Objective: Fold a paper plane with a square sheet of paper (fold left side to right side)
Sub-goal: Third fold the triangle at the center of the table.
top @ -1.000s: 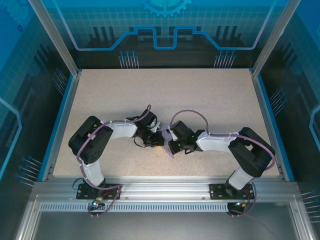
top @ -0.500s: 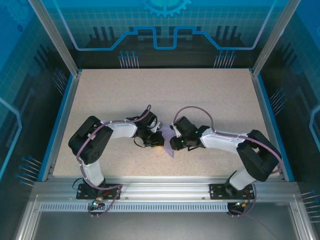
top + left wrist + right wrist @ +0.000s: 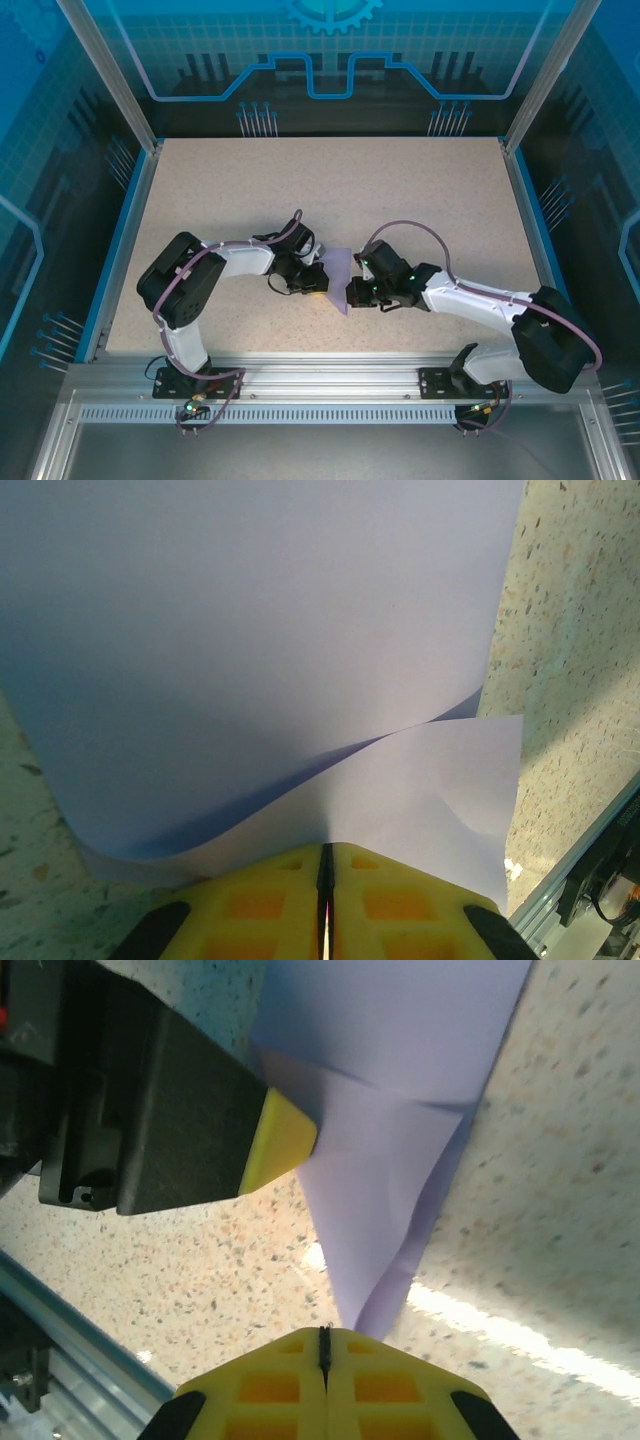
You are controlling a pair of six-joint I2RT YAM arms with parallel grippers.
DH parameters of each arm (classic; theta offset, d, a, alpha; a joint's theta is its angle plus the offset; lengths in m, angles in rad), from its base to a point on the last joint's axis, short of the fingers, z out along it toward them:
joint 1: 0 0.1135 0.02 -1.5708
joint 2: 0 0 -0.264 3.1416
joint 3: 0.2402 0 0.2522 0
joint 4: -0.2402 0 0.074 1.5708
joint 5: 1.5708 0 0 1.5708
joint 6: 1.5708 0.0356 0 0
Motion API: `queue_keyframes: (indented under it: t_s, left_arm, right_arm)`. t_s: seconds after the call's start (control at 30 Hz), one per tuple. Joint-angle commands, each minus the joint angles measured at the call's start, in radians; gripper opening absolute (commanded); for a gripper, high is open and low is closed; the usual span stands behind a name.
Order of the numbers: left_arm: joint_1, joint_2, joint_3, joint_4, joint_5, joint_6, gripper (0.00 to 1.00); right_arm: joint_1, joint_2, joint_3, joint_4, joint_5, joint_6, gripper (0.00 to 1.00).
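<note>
The lavender sheet of paper (image 3: 338, 268) lies partly folded on the table between the two arms, with a pointed corner toward the near edge. In the left wrist view the paper (image 3: 260, 630) curls over itself, and its lower layer runs into the tips of my left gripper (image 3: 325, 848), which is shut on it. From the top, the left gripper (image 3: 322, 280) sits at the sheet's left edge. My right gripper (image 3: 323, 1332) is shut, and the paper's (image 3: 390, 1160) pointed corner ends at its right fingertip, beside the seam. From the top, the right gripper (image 3: 352, 294) is at the sheet's right side.
The speckled table (image 3: 400, 190) stretches open behind the arms. A metal rail (image 3: 320, 380) runs along the near edge, close to both grippers. Blue walls enclose the other sides.
The right arm has swung its elbow out to the right and its gripper has risen and turned a little. The left arm has stayed still.
</note>
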Motion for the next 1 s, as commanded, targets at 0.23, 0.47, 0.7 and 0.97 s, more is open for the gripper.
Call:
queue_keyframes:
  t_s: [0.23, 0.47, 0.7, 0.97]
  left_arm:
    - [-0.02, 0.029, -0.03, -0.061, -0.071, 0.004, 0.12]
    - [-0.022, 0.029, -0.026, -0.061, -0.069, 0.007, 0.12]
    - [-0.023, 0.031, -0.024, -0.061, -0.068, 0.006, 0.12]
    - [-0.024, 0.037, -0.021, -0.063, -0.067, 0.009, 0.12]
  right_arm:
    - [0.078, 0.176, 0.112, 0.055, 0.002, 0.134, 0.0]
    - [0.086, 0.247, 0.149, 0.045, 0.027, 0.154, 0.0]
    - [0.087, 0.288, 0.161, 0.03, 0.045, 0.162, 0.0]
    - [0.087, 0.324, 0.166, 0.02, 0.046, 0.166, 0.0]
